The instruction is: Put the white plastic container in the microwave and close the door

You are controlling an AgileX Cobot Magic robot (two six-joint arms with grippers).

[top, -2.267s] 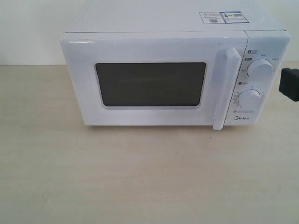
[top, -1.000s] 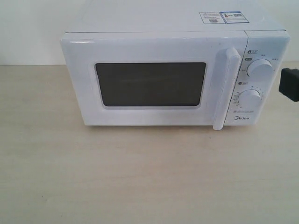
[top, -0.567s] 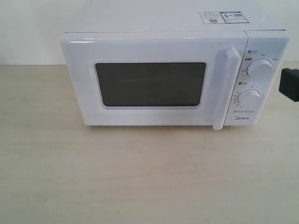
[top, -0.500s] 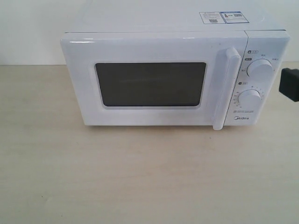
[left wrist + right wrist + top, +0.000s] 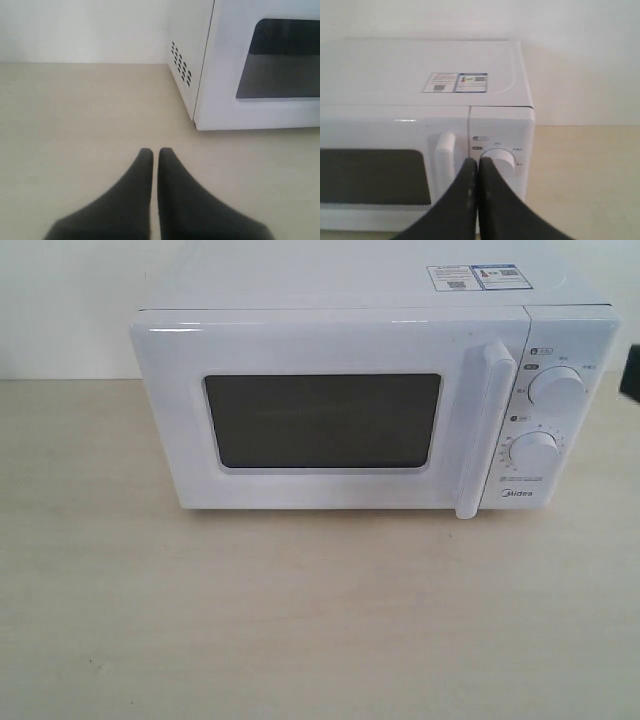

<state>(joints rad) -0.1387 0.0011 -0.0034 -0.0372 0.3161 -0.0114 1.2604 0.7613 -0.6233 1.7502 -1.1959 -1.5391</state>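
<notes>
The white microwave (image 5: pixel 375 405) stands on the table with its door (image 5: pixel 320 410) closed, the bar handle (image 5: pixel 483 430) beside two round dials. The white plastic container shows in no view. My left gripper (image 5: pixel 155 152) hangs shut and empty over the bare table, off the microwave's (image 5: pixel 250 65) vented side corner. My right gripper (image 5: pixel 477 162) is shut and empty, raised in front of the microwave (image 5: pixel 425 125) near the handle (image 5: pixel 444 160) and the upper dial (image 5: pixel 498 158). In the exterior view only a dark sliver of the right arm (image 5: pixel 630 373) shows at the right edge.
The light wooden table (image 5: pixel 300 620) stretches in front of and beside the microwave. A white wall stands behind. Stickers (image 5: pixel 476 277) lie on the microwave's top.
The right arm's dark part at the exterior view's right edge has moved up and further out of frame. The microwave and its door have not moved.
</notes>
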